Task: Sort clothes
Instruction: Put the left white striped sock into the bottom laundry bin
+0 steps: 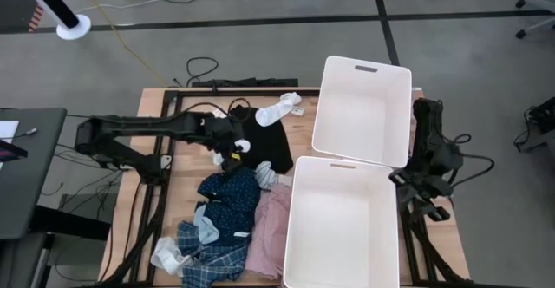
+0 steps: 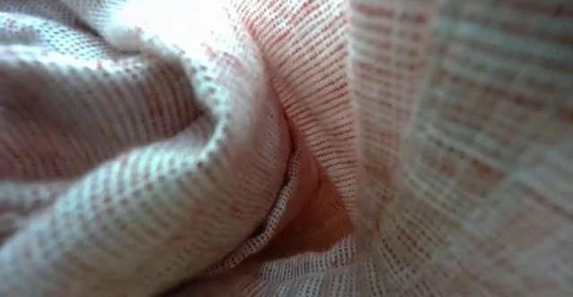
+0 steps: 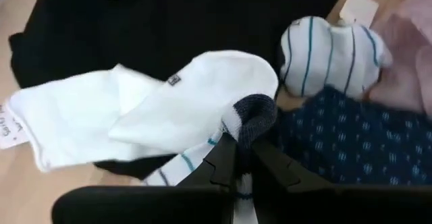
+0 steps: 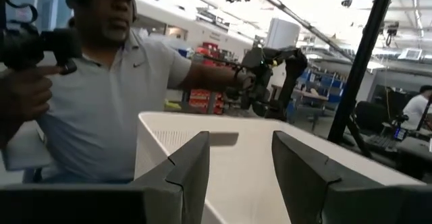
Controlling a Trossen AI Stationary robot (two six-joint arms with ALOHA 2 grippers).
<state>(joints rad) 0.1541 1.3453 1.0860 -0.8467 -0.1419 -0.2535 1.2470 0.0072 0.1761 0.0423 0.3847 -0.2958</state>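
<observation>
Left wrist view is showing the left gripper (image 3: 244, 158) pinching the grey-toed cuff of a white striped cotton sock (image 3: 196, 106) lying across the black fabric shirt (image 3: 182, 21). Lifting straight up should be freeing it from the navy dotted piece (image 3: 344, 140) just beside. The left arm is reaching out low across the table — the right gripper (image 4: 239, 166), jaws spread, is waiting beside the large white rectangular plastic bins (image 1: 360, 110).

Soft knit socks (image 3: 202, 109), smooth plastic bins (image 1: 342, 227)

At frame centre a white cotton sock (image 3: 196, 102) with a grey toe lies on a plain black shirt (image 3: 169, 21). Lower right, a navy dotted piece (image 3: 351, 143); upper right, a teal-striped white sock (image 3: 331, 55).
</observation>
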